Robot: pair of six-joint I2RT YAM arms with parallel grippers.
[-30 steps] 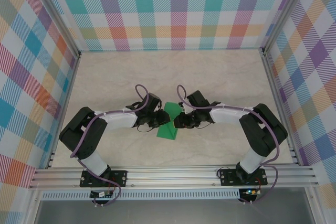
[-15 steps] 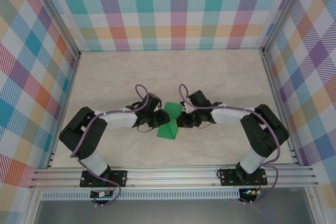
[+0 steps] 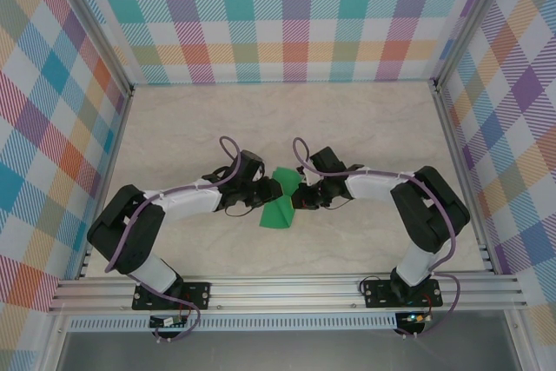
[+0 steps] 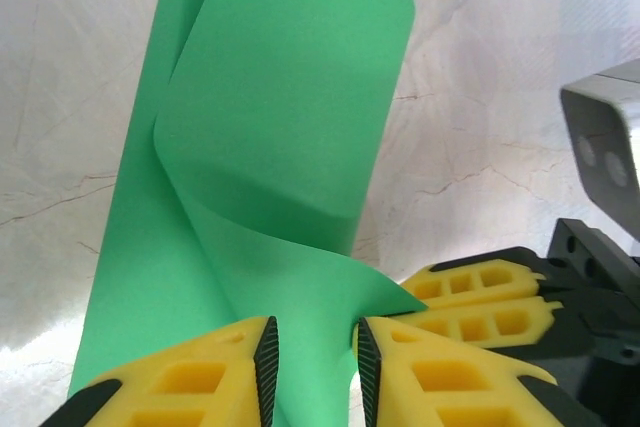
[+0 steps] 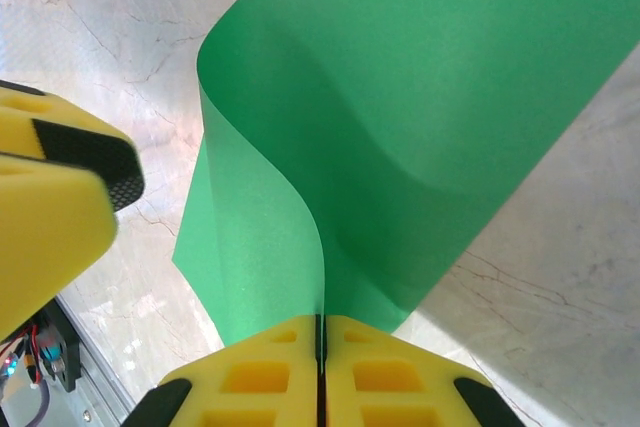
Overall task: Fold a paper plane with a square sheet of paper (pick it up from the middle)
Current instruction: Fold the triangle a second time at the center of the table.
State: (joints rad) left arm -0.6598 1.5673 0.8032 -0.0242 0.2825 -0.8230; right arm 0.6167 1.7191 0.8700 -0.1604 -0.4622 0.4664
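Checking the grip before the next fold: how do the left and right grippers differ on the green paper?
The right gripper has jaws pressed together, pinching an edge of the square sheet of paper; the left gripper has jaws apart, nothing in the gap. The left gripper reaches in from the left, the right gripper from the right. Both have yellow fingers.

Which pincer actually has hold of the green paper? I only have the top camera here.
Observer: The right pincer. Its wrist view has the jaws shut tight on an edge of the green paper.
Operator: And the left one, is it clamped too?
Observer: No. The left pincer hovers clear of the paper, and its jaws stand apart with a clear gap between them.
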